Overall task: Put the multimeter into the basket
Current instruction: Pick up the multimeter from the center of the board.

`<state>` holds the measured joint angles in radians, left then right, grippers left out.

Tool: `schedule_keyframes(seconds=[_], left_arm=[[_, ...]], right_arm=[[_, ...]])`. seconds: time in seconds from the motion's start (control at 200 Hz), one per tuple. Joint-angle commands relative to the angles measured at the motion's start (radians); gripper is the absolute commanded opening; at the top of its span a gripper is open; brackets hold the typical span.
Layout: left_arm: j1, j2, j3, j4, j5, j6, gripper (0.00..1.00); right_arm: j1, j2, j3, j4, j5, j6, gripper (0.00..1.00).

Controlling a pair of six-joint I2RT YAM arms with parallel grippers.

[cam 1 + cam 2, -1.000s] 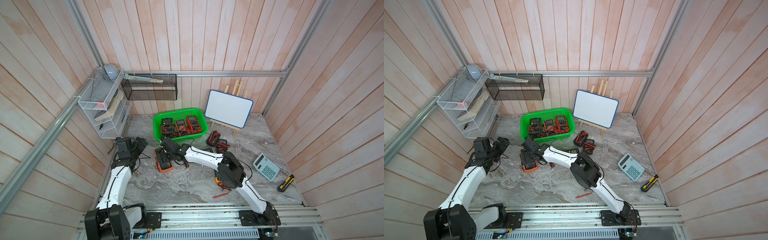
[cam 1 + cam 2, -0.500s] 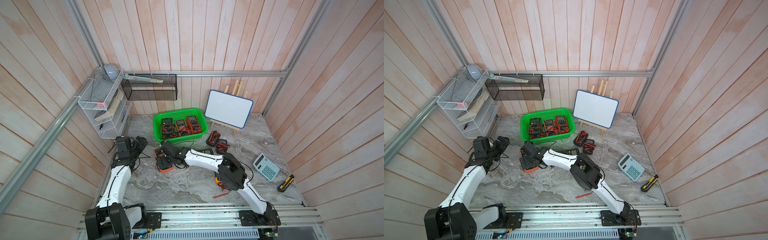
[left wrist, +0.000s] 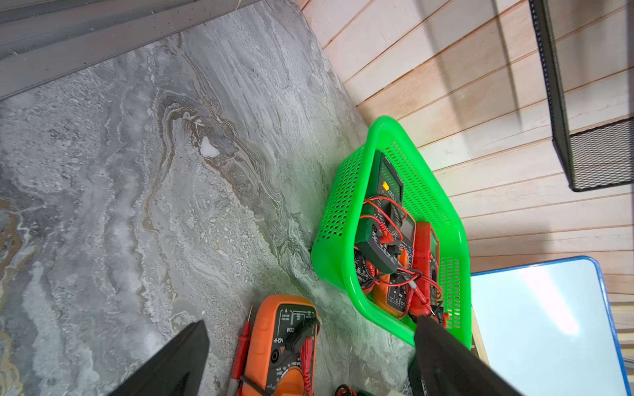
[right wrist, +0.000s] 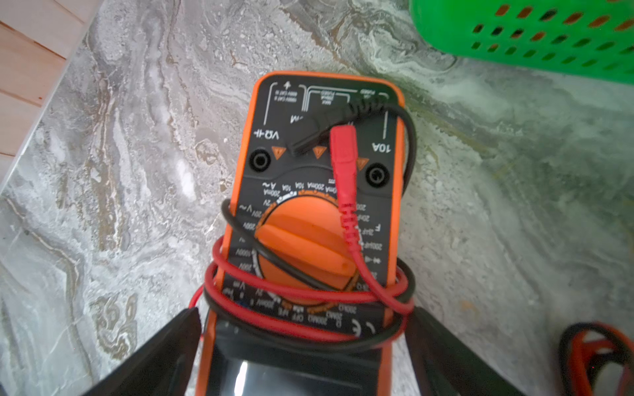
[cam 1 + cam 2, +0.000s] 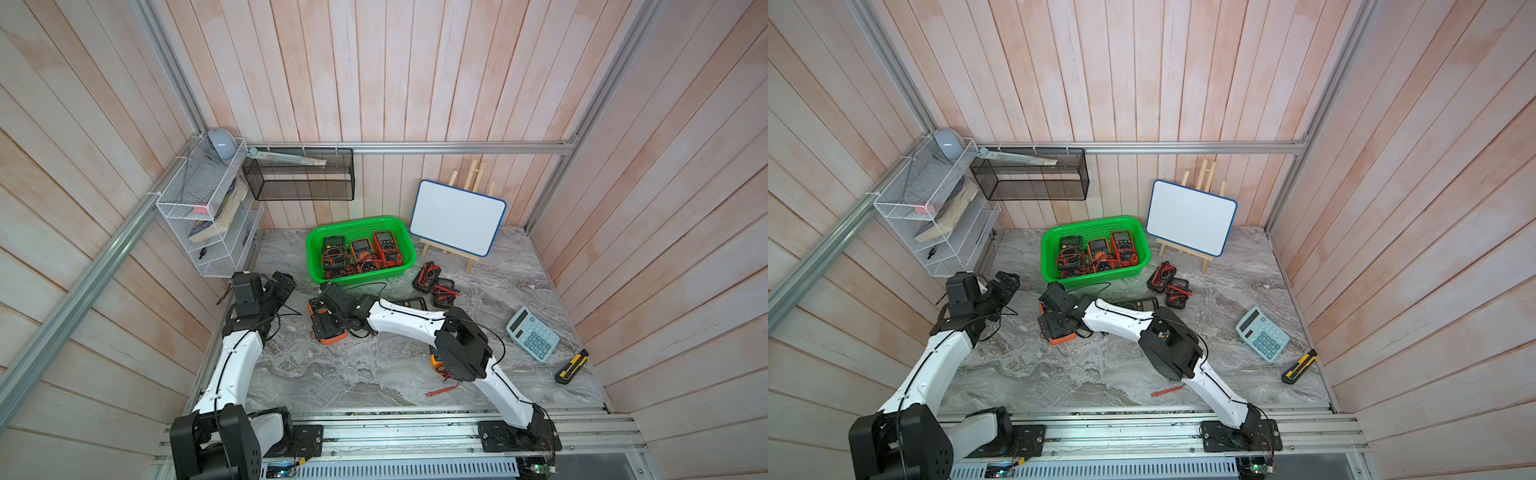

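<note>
Shifted over orange multimeter (image 4: 308, 240), right end effector (image 4: 303, 315) astride, red-black leads (image 4: 302, 293) wrapped round

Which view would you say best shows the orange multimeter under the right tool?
Right wrist view: the orange multimeter fills it, dial and leads clear. Left wrist shows its jack end; in both top views the right tool mostly hides it.

Both top views look steeply down from high above the near edge and cover the whole counter (image 5: 353, 374). The left wrist view faces the basket (image 3: 339, 205) from its near left. The right wrist view sits close above the multimeter (image 4: 302, 240). Both wrist views share basket and multimeter.
</note>
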<state>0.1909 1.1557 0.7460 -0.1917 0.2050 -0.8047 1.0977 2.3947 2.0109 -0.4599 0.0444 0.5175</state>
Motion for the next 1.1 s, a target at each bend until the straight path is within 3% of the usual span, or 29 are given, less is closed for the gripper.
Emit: schedule_keyframes(seconds=[0.0, 0.16, 0.435, 0.52, 0.795, 0.905, 1.095], left_arm=[[0.005, 0.005, -0.013, 0.027, 0.017, 0.003, 1.00], [0.005, 0.002, -0.023, 0.032, 0.022, -0.004, 1.00], [0.006, 0.000, -0.028, 0.043, 0.032, -0.014, 1.00], [0.006, 0.002, -0.026, 0.049, 0.037, -0.019, 1.00], [0.006, 0.001, 0.001, 0.050, 0.055, -0.011, 1.00], [0.006, 0.002, 0.026, 0.039, 0.061, -0.001, 0.99], [0.006, -0.001, 0.081, 0.019, 0.068, 0.014, 1.00]], right_arm=[[0.002, 0.089, 0.093, -0.074, 0.001, -0.032, 0.98], [-0.014, 0.142, 0.160, -0.109, -0.002, -0.050, 0.98], [-0.026, 0.131, 0.100, -0.093, -0.039, -0.065, 0.98], [-0.028, 0.118, 0.090, -0.094, -0.048, -0.072, 0.87], [-0.030, -0.047, -0.017, -0.010, -0.069, -0.098, 0.35], [-0.030, -0.130, -0.070, 0.023, -0.081, -0.112, 0.28], [-0.038, -0.278, -0.154, 0.065, -0.084, -0.132, 0.27]])
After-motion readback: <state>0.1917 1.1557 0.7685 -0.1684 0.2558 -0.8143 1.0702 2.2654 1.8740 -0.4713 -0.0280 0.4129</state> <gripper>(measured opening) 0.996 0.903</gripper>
